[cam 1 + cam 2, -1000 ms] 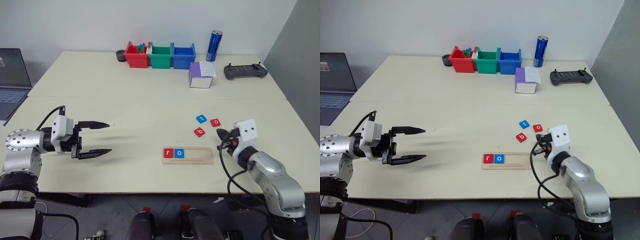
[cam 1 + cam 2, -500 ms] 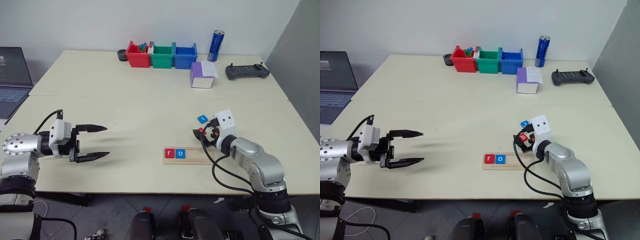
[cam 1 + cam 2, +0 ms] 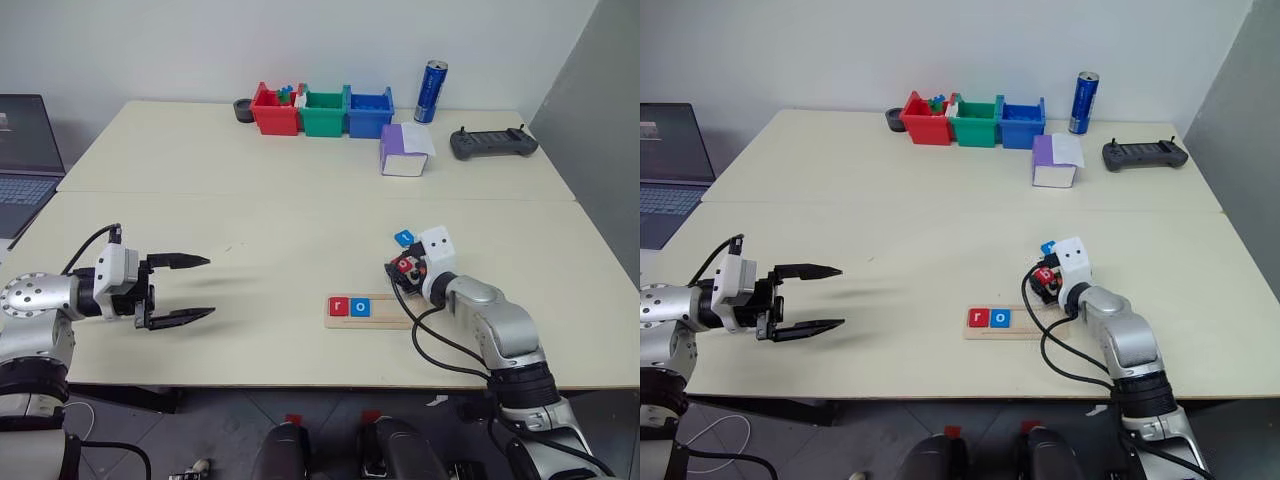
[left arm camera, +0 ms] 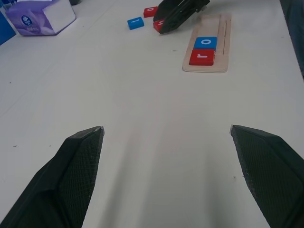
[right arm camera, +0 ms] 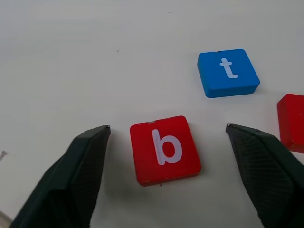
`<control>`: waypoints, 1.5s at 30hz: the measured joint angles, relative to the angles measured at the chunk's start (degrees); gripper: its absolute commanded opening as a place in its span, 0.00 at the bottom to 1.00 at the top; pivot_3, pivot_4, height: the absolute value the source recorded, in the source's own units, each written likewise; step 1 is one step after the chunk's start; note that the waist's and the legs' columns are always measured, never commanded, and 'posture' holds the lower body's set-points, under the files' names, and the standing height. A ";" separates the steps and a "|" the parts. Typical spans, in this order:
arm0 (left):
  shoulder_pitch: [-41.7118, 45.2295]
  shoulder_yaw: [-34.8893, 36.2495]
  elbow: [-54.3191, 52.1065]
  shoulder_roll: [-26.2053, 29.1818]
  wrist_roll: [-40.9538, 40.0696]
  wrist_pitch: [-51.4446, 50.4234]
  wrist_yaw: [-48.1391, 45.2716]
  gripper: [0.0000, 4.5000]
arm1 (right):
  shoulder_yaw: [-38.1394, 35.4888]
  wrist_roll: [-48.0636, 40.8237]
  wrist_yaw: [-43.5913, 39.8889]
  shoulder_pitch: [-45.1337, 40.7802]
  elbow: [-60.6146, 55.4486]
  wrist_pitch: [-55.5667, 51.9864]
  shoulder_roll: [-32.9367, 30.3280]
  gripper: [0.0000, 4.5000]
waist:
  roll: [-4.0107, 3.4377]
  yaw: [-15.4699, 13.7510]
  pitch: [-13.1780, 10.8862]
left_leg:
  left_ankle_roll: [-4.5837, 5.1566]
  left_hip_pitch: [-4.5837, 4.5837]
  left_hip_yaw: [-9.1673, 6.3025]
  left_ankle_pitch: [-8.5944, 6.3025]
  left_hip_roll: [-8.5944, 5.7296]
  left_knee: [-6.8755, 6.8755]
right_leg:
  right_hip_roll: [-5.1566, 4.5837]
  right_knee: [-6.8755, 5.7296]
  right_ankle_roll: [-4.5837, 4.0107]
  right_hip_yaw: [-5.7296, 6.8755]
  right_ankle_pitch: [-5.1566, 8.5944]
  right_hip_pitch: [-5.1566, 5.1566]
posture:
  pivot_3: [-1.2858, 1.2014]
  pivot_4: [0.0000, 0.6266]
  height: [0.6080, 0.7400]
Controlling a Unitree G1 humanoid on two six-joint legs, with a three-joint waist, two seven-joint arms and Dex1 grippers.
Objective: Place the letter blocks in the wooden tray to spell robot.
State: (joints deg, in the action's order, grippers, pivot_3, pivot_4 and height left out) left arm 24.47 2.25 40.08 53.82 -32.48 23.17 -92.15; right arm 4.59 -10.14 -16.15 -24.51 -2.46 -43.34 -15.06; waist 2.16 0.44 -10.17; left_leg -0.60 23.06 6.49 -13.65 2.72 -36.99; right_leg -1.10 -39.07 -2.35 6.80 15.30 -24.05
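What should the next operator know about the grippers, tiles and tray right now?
Left gripper: open, empty, hovering over bare table, far from the tiles.
Right gripper: open, one finger on each side of the red b, not closed on it.
Tray: red r and blue o seated at its left end.
On the table beside the b: blue t and another red tile.
Left: b, that red tile, then t into the tray.

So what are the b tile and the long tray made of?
The red b tile looks like painted wood or plastic: smooth, matte, rounded corners, white printed letter. I can't tell which. The tray looks like bare pale wood, unpainted, with a groove along it.
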 measured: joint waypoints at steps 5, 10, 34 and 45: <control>0.00 0.39 0.02 0.01 0.23 0.07 0.00 1.00 | -0.29 -0.01 -0.05 0.01 0.11 -0.12 0.04 0.32 | 0.01 0.06 0.01 | 0.00 -0.01 0.00 0.00 0.02 0.01 | 0.01 -0.01 0.00 0.01 0.00 0.00 | 0.52 0.24 1.00; 0.33 0.42 0.51 -0.02 1.18 0.29 -0.01 1.00 | -0.62 -0.16 -0.04 0.26 -0.93 -1.39 0.54 0.32 | 0.03 0.06 0.02 | 0.00 -0.01 -0.01 0.00 0.02 0.01 | 0.01 -0.01 0.00 0.01 0.00 0.00 | 0.52 0.24 1.00; 7.17 -2.15 5.50 -1.25 2.32 1.47 -0.01 1.00 | -17.67 -0.19 11.52 23.01 -30.06 -16.23 3.02 0.70 | 0.18 0.43 0.12 | 0.00 -0.03 -0.05 0.00 0.04 0.03 | 0.08 -0.02 0.01 0.00 0.00 -0.01 | 0.52 0.24 1.00; 4.84 -6.90 -3.09 0.93 -4.47 -2.27 -0.02 1.00 | -19.50 -6.49 -3.05 21.17 -29.56 -16.33 -12.38 0.99 | 0.16 0.15 0.10 | 0.02 0.00 -0.03 -0.01 -0.02 0.01 | 0.03 0.06 0.01 -0.02 0.01 0.01 | 0.52 0.24 1.00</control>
State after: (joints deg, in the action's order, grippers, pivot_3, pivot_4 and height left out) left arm 29.30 -4.65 36.98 54.75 -36.95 20.90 -92.17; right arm -14.91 -16.63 -19.21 -3.34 -32.02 -59.67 -27.43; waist 2.33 0.58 -10.07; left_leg -0.59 23.05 6.46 -13.66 2.70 -36.98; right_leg -1.07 -39.00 -2.34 6.78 15.31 -24.04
